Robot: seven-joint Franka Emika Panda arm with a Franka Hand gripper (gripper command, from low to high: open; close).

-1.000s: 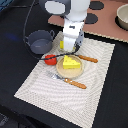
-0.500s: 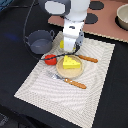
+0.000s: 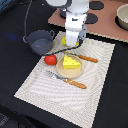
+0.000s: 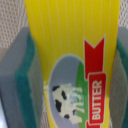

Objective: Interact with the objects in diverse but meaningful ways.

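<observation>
Butter box (image 4: 75, 65) sits between the gripper (image 3: 71, 44) pads (image 4: 25, 95), just behind the round plate (image 3: 62, 73) w/ cheese wedge (image 3: 70, 62); jaws are clamped on the box. Prob light, stiff, glossy, so slippery: take it across the narrow sides, mid-length

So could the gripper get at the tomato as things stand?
Probably not right away: the gripper is straddling the butter box. The tomato itself lies uncovered beside the plate, so the way looks free afterwards.
</observation>
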